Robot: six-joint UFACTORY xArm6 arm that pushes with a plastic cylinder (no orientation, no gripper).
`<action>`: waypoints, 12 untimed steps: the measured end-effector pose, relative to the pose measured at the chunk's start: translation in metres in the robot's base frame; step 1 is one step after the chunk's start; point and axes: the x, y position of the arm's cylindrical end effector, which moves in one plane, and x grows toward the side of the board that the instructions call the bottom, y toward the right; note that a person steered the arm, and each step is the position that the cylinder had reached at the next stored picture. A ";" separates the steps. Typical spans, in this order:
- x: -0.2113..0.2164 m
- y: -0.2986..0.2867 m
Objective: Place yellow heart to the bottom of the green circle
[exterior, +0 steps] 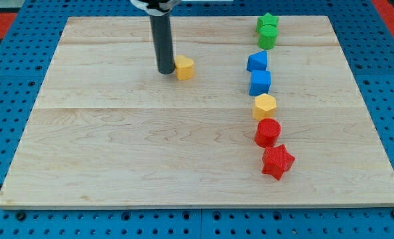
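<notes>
The yellow heart (184, 68) is seen in the upper middle of the frame, on the wooden board (117, 146). It lies just at the right side of the dark rod, and my tip (166, 71) is placed against its left edge, so that the two seem to be touching. No fingers are carried by the rod, so nothing is spread, pressed together or pinched; the block is only met from the side.

The green circle (268, 40) is found in the upper right of the frame, well apart from the yellow heart. Directly above it, and touching it, a second green block (267, 23) is seen; its shape cannot be told with certainty.

Below the green pair a column of blocks is arranged down the right part of the frame. A blue block (257, 62) with a pointed top comes first, and a blue cube (261, 82) is set just under it. Next a yellow hexagon (264, 105) is seen, then a red cylinder (267, 132) just beneath it, and at the lowest place a red star (277, 161).

The board is resting on a blue perforated table (11, 40), which is visible around all its edges.
</notes>
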 end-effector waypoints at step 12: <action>-0.062 0.119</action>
